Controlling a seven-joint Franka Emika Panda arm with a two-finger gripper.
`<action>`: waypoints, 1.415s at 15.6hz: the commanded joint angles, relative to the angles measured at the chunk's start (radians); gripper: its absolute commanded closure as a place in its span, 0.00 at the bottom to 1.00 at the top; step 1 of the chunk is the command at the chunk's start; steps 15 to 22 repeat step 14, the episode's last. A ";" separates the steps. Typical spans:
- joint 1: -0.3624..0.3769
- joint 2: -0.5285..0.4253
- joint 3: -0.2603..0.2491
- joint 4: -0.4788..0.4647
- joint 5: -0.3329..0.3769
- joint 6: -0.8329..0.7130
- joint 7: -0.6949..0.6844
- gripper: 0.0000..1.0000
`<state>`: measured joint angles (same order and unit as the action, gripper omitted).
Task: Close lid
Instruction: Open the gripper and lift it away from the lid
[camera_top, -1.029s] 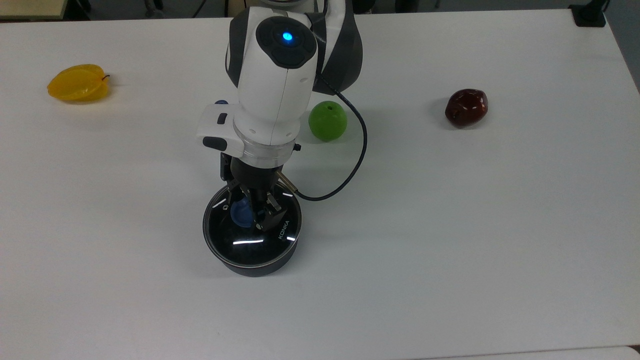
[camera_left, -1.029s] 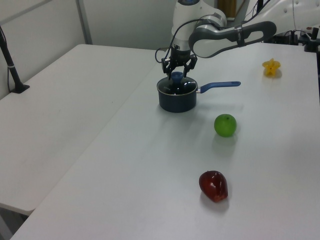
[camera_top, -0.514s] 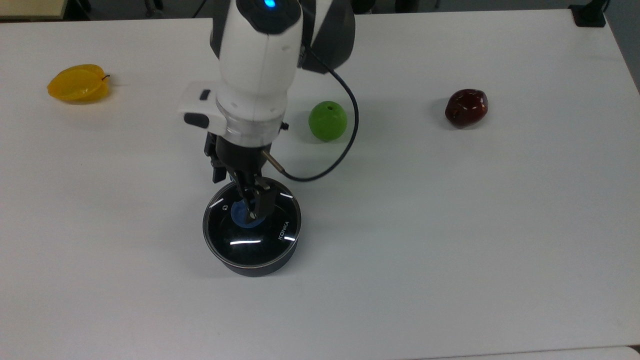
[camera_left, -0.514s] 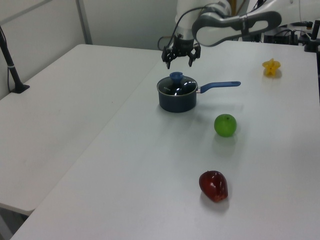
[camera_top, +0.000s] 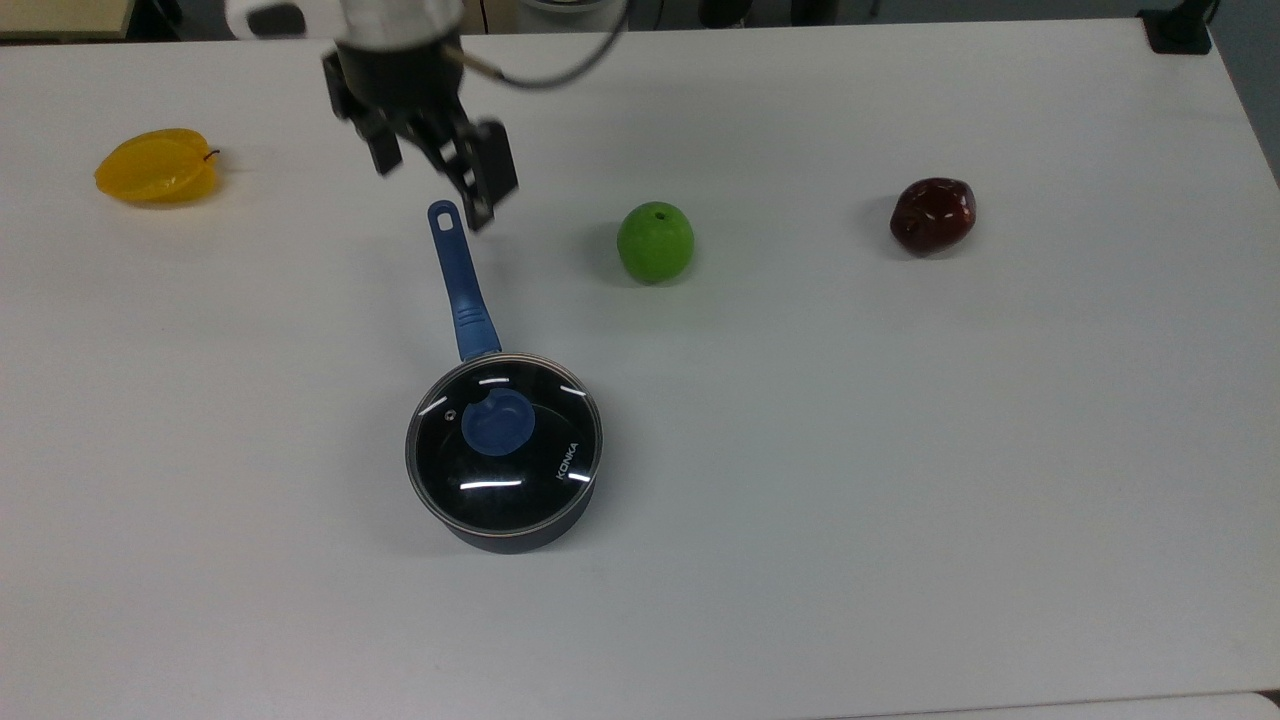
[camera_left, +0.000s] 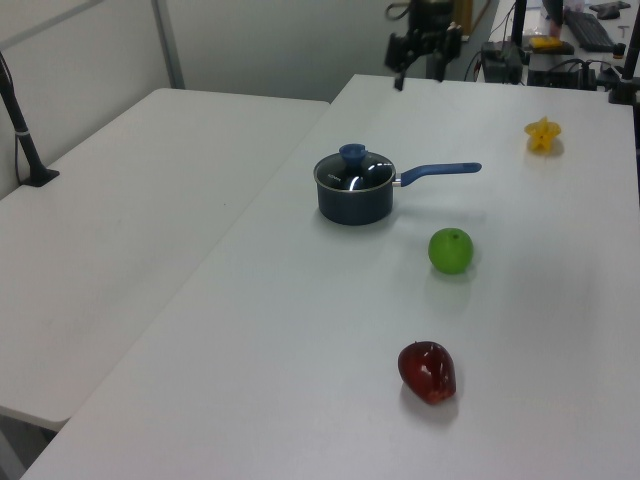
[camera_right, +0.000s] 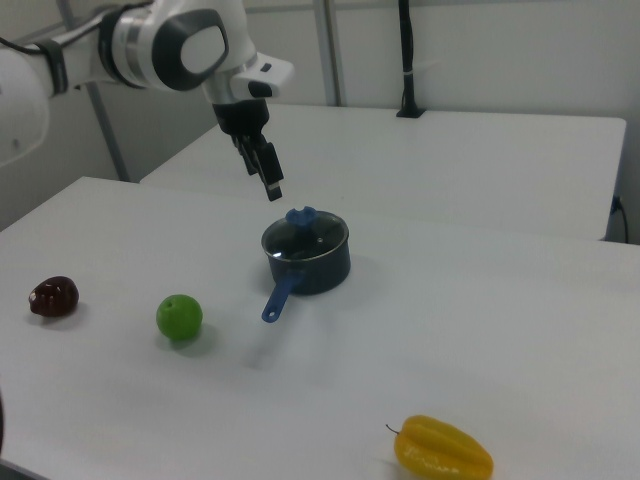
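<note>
The round glass lid (camera_top: 520, 478) with its blue knob (camera_top: 497, 423) lies flat on the black saucepan (camera_top: 520, 537), covering it; the same lid (camera_left: 352, 172) (camera_right: 305, 231) also sits level on the pan in the left and right views. The pan's long blue handle (camera_top: 458, 285) points toward the top view's upper edge. My gripper (camera_top: 436, 178) hangs open and empty high above the table, over the tip of the handle and well clear of the lid. I also see the gripper (camera_left: 420, 68) (camera_right: 264, 168) raised in the side views.
A green apple (camera_top: 655, 242) lies to the right of the handle in the top view, a dark red apple (camera_top: 932, 215) farther right, and a yellow starfruit (camera_top: 158, 166) at the far left. A second white table (camera_left: 120, 200) adjoins at the left view's left.
The gripper, open around the lid's knob a second ago, has risen and pulled back toward the top view's upper edge. The lid stays on the saucepan.
</note>
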<state>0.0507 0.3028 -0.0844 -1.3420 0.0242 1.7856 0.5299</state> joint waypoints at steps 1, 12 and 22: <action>-0.057 -0.216 0.022 -0.212 0.048 -0.067 -0.227 0.00; -0.104 -0.333 0.022 -0.307 0.048 -0.137 -0.473 0.00; -0.106 -0.332 0.020 -0.304 0.046 -0.137 -0.469 0.00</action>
